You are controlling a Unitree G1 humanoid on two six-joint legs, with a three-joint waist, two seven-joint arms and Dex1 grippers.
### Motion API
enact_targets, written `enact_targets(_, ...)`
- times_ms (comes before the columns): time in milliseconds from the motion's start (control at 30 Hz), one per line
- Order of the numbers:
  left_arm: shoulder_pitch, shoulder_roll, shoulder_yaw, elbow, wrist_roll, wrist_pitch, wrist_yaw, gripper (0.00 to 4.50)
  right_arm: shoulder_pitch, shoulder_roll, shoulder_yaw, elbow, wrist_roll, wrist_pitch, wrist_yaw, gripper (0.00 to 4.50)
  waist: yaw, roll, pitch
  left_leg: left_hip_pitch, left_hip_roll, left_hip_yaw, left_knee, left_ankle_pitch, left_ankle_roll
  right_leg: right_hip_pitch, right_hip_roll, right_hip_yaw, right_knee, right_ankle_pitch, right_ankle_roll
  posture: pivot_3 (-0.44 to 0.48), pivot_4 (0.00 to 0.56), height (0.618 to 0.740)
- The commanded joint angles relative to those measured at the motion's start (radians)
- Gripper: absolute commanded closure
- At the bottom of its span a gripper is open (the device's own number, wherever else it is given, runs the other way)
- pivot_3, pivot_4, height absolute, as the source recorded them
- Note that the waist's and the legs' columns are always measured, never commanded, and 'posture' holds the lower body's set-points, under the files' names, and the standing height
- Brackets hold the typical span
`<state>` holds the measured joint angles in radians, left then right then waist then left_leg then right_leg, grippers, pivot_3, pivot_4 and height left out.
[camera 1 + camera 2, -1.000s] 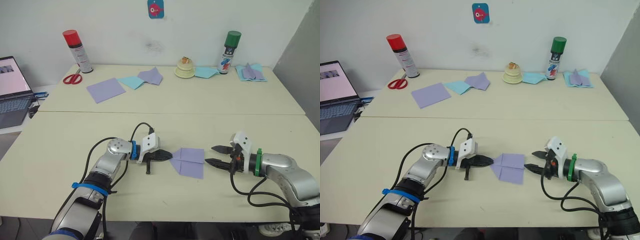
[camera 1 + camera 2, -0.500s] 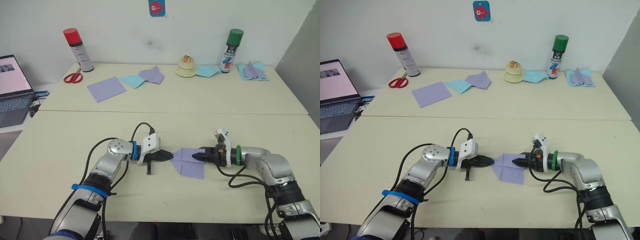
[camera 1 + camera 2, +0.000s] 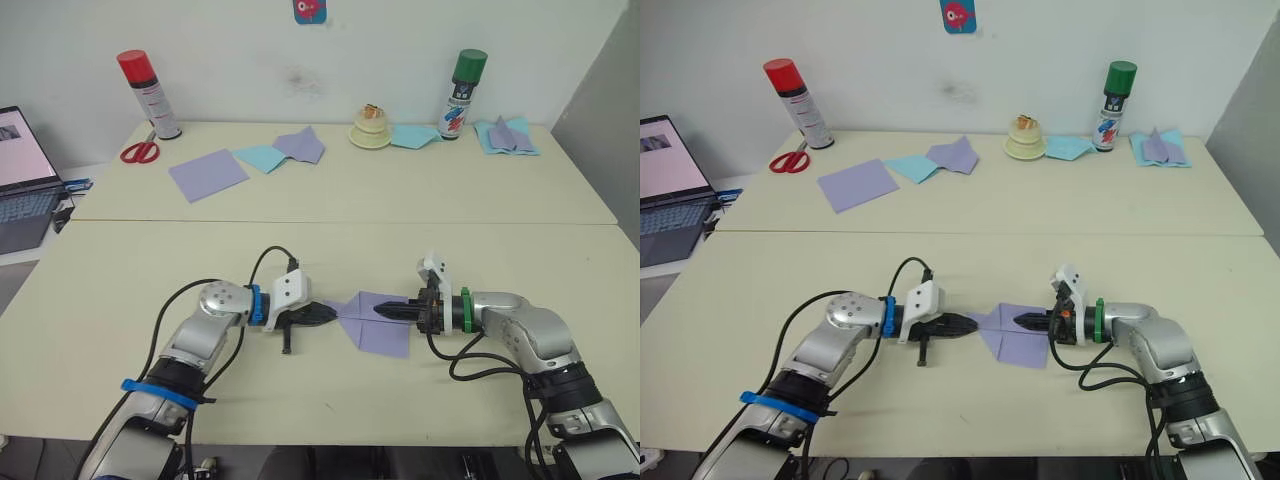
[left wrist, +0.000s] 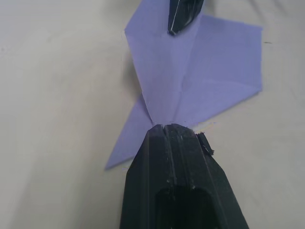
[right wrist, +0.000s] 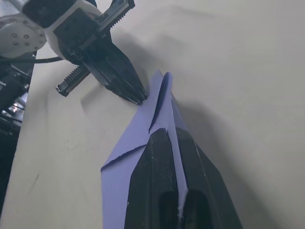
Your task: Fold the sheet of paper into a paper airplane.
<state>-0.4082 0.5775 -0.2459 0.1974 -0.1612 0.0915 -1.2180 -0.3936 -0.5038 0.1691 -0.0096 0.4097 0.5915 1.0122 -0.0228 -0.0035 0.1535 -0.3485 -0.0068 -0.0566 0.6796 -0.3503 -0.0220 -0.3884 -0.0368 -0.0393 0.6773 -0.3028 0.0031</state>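
Sheet of paper [image 3: 375, 320] – lying part-folded on table [image 3: 300, 385] | left end effector [image 3: 330, 315] closed, pinning nose | right end effector [image 3: 385, 311] clamping centre ridge | risk – tearing if arms are pulling apart

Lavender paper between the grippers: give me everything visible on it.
The thin lavender sheet of paper is partly folded into a pointed shape, nose toward the left gripper, with a raised centre ridge and angled flaps. It lies near the front of the cream table. The left gripper's shut tips meet its point; the right gripper is shut on the centre ridge from the opposite end.
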Motion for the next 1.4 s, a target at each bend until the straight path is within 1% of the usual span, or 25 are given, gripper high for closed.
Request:
enact_targets(33,0.003,0.072,0.096,-0.166,-0.087,0.098,-0.011,4.5,-0.029,-0.02,0.021,-0.018,-0.135,-0.345,0.028,4.47,-0.001,-0.002,0.01,0.0,0.0,0.0,0.0,0.0,0.0,-0.001,0.0,0.0,0.001,0.0,0.0,0.0,0.15,0.717)
enact_targets(133,0.01,0.109,0.135,-0.244,-0.13,0.164,-0.007,4.5,-0.041,-0.016,0.029,0.026,-0.213,-0.576,0.034,4.47,0.003,-0.002,0.011,-0.002,0.0,0.0,0.001,0.001,-0.001,-0.001,0.0,-0.001,0.0,0.0,0.0,0.0,0.15,0.717)
enact_targets(167,0.013,0.125,0.154,-0.28,-0.152,0.196,-0.007,4.5,-0.052,-0.02,0.034,0.043,-0.254,-0.694,0.029,4.47,0.005,-0.003,0.012,-0.002,0.0,0.0,0.001,0.001,-0.002,-0.001,0.0,-0.001,-0.002,0.0,0.0,0.0,0.15,0.717)
enact_targets(233,0.016,0.147,0.19,-0.35,-0.205,0.271,0.001,4.5,-0.08,-0.036,0.046,0.113,-0.379,-1.029,-0.016,4.47,0.005,-0.004,0.014,-0.004,0.0,0.0,0.001,0.001,-0.002,-0.001,0.0,-0.001,-0.003,0.0,0.0,0.0,0.15,0.717)
enact_targets(267,0.018,0.156,0.202,-0.378,-0.225,0.301,0.004,4.5,-0.092,-0.045,0.051,0.153,-0.43,-1.16,-0.039,4.47,0.005,-0.004,0.015,-0.004,0.0,0.001,0.002,0.001,-0.002,-0.001,-0.001,-0.001,-0.003,0.0,0.0,0.0,0.15,0.717)
enact_targets(300,0.023,0.165,0.211,-0.404,-0.244,0.328,0.007,4.5,-0.103,-0.052,0.055,0.2,-0.49,-1.29,-0.08,4.47,0.005,-0.004,0.015,-0.005,-0.001,0.001,0.002,0.001,-0.003,-0.001,-0.001,-0.001,-0.004,0.0,0.001,0.0,0.15,0.717)
enact_targets(367,0.03,0.18,0.221,-0.446,-0.274,0.371,0.012,4.5,-0.121,-0.06,0.053,0.288,-0.633,-1.477,-0.201,4.47,0.005,-0.004,0.015,-0.005,-0.001,0.002,0.002,0.002,-0.003,-0.001,-0.001,-0.001,-0.004,0.0,0.001,0.0,0.15,0.717)
enact_targets(400,0.033,0.185,0.225,-0.461,-0.286,0.387,0.016,4.5,-0.126,-0.057,0.044,0.325,-0.692,-1.551,-0.263,4.47,0.005,-0.004,0.015,-0.005,-0.001,0.002,0.002,0.002,-0.004,-0.001,-0.001,-0.001,-0.004,0.0,0.001,0.0,0.15,0.717)
enact_targets(467,0.036,0.192,0.228,-0.479,-0.3,0.408,0.021,4.5,-0.133,-0.057,0.042,0.382,-0.774,-1.635,-0.35,4.47,0.006,-0.005,0.015,-0.005,-0.001,0.002,0.002,0.003,-0.006,-0.001,-0.001,-0.001,-0.003,0.0,0.001,0.0,0.15,0.717)
enact_targets(567,0.041,0.207,0.219,-0.486,-0.305,0.42,0.013,4.5,-0.11,-0.058,0.064,0.449,-0.851,-1.696,-0.436,4.47,0.006,-0.005,0.015,-0.004,-0.001,0.003,0.003,0.004,-0.007,-0.001,-0.001,-0.001,-0.001,0.0,0.0,0.0,0.15,0.717)
enact_targets(633,0.048,0.213,0.211,-0.49,-0.302,0.416,0.006,4.5,-0.091,-0.057,0.077,0.467,-0.891,-1.703,-0.477,4.47,0.006,-0.005,0.015,-0.004,-0.001,0.003,0.003,0.004,-0.008,-0.001,-0.001,0.0,0.0,0.0,0.0,0.0,0.15,0.717)
enact_targets(800,0.064,0.222,0.198,-0.518,-0.317,0.428,-0.007,4.5,-0.018,-0.073,0.13,0.437,-0.887,-1.689,-0.491,4.47,0.006,-0.005,0.015,-0.002,0.0,0.003,0.003,0.004,-0.008,-0.001,-0.001,0.0,0.001,0.0,0.0,0.0,0.15,0.717)
enact_targets(900,0.082,0.24,0.19,-0.522,-0.304,0.414,-0.016,4.5,0.022,-0.085,0.145,0.403,-0.875,-1.679,-0.496,4.47,0.007,-0.006,0.015,-0.002,0.0,0.003,0.003,0.004,-0.008,0.0,-0.001,0.001,0.001,0.0,0.0,0.0,0.15,0.717)
enact_targets(1000,0.1,0.253,0.187,-0.523,-0.297,0.407,-0.019,4.5,0.049,-0.097,0.16,0.373,-0.837,-1.657,-0.481,3.86,0.008,-0.006,0.015,-0.001,0.0,0.004,0.003,0.004,-0.008,0.0,-0.001,0.001,0.002,0.0,0.0,0.0,0.15,0.717)
enact_targets(1100,0.112,0.26,0.185,-0.536,-0.304,0.407,-0.024,4.5,0.065,-0.119,0.172,0.337,-0.801,-1.632,-0.456,2.82,0.008,-0.006,0.015,-0.001,-0.001,0.004,0.003,0.004,-0.007,0.0,-0.001,0.001,0.002,0.0,0.0,0.0,0.15,0.717)
enact_targets(1200,0.117,0.263,0.183,-0.549,-0.313,0.407,-0.031,4.5,0.1,-0.158,0.191,0.26,-0.739,-1.604,-0.414,1.75,0.014,-0.006,0.015,-0.001,-0.001,0.004,0.003,0.004,-0.007,0.0,-0.001,0.001,0.002,0.0,0.0,0.0,0.15,0.717)
enact_targets(1233,0.12,0.265,0.182,-0.553,-0.313,0.405,-0.034,4.5,0.118,-0.172,0.194,0.226,-0.715,-1.599,-0.404,1.75,0.017,-0.006,0.015,-0.001,-0.001,0.004,0.003,0.004,-0.007,0.0,-0.001,0.001,0.002,0.0,0.0,0.0,0.15,0.717)
enact_targets(1400,0.129,0.271,0.182,-0.552,-0.307,0.397,-0.034,4.5,0.248,-0.291,0.214,-0.021,-0.472,-1.538,-0.336,1.75,0.023,-0.006,0.015,-0.001,-0.001,0.004,0.003,0.004,-0.007,0.0,-0.001,0.001,0.002,0.0,0.0,0.0,0.15,0.717)
